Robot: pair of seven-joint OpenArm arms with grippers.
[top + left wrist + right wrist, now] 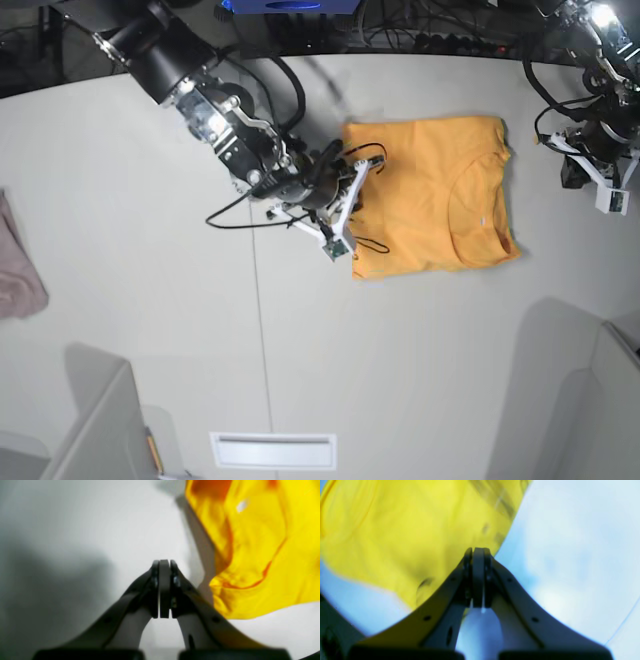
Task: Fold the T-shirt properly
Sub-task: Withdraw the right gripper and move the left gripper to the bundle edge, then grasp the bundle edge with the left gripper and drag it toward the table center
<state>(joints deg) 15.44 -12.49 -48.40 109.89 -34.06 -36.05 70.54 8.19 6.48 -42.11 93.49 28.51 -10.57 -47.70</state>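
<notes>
Dark grey and pressed flat together, the jaws of my left gripper show no gap in the left wrist view and nothing is caught between them; they hang over the bare pale table, with the T-shirt lying just off to one side, its yellow-orange cloth rumpled at the near edge. My right gripper is likewise fully closed and empty, its tips over the edge of the T-shirt, where a faint dark print shows through the fabric; whether the tips touch the cloth I cannot tell. From the base view, the right arm reaches in from the upper left to the shirt's left edge, and the left arm sits well apart at the right. The T-shirt lies folded into a rough rectangle, neckline visible, on the table. A small pinkish cloth rests at the far left edge.
</notes>
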